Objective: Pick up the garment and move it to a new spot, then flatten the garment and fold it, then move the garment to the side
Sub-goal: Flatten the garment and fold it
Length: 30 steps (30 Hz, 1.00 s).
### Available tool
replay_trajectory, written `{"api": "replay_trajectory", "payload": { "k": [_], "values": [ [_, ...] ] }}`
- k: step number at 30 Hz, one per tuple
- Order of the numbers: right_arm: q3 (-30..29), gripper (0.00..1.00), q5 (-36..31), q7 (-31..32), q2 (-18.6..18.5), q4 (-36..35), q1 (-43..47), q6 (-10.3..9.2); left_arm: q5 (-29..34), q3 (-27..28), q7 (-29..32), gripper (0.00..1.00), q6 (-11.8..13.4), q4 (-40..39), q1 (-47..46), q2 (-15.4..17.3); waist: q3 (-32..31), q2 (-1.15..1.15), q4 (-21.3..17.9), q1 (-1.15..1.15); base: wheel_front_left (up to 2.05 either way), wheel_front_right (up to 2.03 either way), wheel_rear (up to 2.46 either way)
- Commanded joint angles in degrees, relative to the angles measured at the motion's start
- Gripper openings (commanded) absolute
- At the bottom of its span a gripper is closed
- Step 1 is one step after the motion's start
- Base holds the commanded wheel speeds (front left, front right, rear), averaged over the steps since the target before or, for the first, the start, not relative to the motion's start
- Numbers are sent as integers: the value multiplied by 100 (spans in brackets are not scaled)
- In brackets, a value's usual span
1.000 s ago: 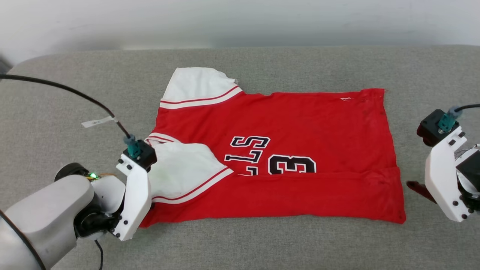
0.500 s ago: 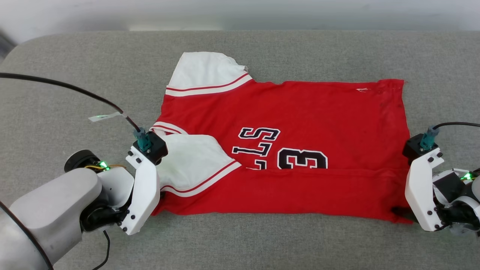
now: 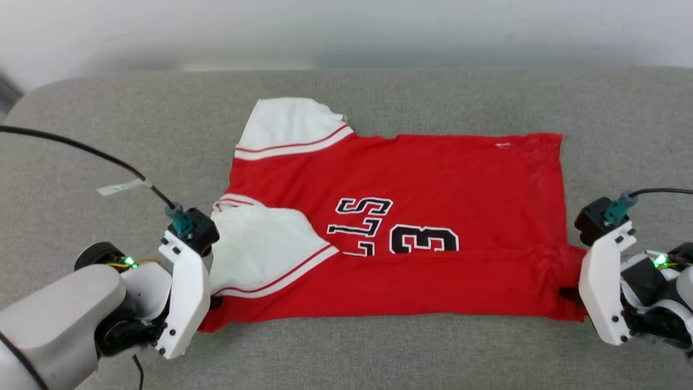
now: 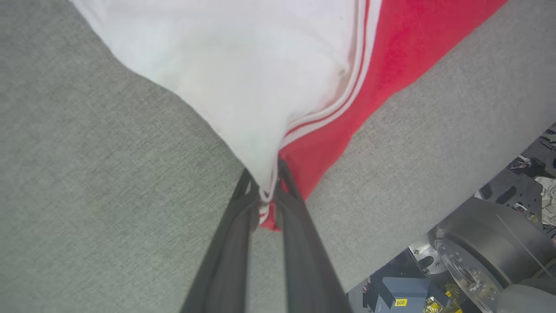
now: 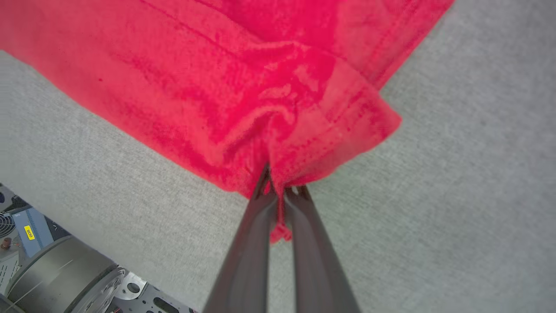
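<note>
Across the grey padded surface [image 3: 86,141] you see the garment [image 3: 433,184] lying flat, its near edge folded up over the lower part of the number, with one white sleeve at 11 o'clock. At 8 o'clock your left gripper [image 4: 266,187] has its fingers pressed together on the other sleeve's corner, white and red cloth between them. At 4 o'clock your right gripper [image 5: 278,180] pinches the red hem corner.

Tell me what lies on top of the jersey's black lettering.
A folded-over red strip of the jersey covers the near edge of the lettering; the covered parts of the letters cannot be read.
</note>
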Motion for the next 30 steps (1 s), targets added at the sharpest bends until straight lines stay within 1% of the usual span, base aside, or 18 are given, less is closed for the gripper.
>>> {"api": "replay_trajectory", "payload": {
  "k": [1,6,9,12,19,22,23,24,25,27,30],
  "values": [
    [4,0,59,-58,-135,-154,141,-2,-38,-6,-11,0,1,-80,128,84,-220,0,-23,0,0,0,0],
    [-70,0,245,-101,-572,-692,544,-2,-116,-19,27,0,3,-403,407,333,-462,0,-24,0,0,0,0],
    [-150,0,312,-43,-837,-980,871,-2,-120,-20,65,0,59,-629,600,416,-503,0,-25,0,0,0,0],
    [-339,0,355,-52,-954,-1053,1123,-3,-125,-26,104,0,141,-737,775,488,-481,0,-50,0,0,0,0],
    [-397,0,234,165,-742,-897,1465,-3,-4,-30,109,0,211,-568,958,420,-295,0,-98,0,0,0,0],
    [-438,0,131,114,-522,-693,1548,-3,16,-37,183,0,202,-410,1036,337,-223,0,-87,0,0,0,0],
    [-470,15,100,58,-440,-631,1552,-3,82,-35,180,16,200,-351,1038,330,-209,0,-82,0,0,0,0],
    [-496,70,54,-2,-370,-584,1567,-2,177,-32,130,73,199,-306,1026,319,-202,0,-76,0,0,0,0],
    [-503,100,25,-56,-318,-568,1583,-3,191,-35,93,100,197,-252,1031,300,-204,0,-65,0,0,0,0],
    [-560,100,-67,-194,-292,-640,1575,-2,257,-7,12,100,173,-236,968,319,-232,0,-47,0,0,0,0],
    [-721,100,-240,-507,-373,-882,1543,-2,224,155,-149,100,152,-350,790,414,-303,0,-25,0,0,0,0]
  ]
}}
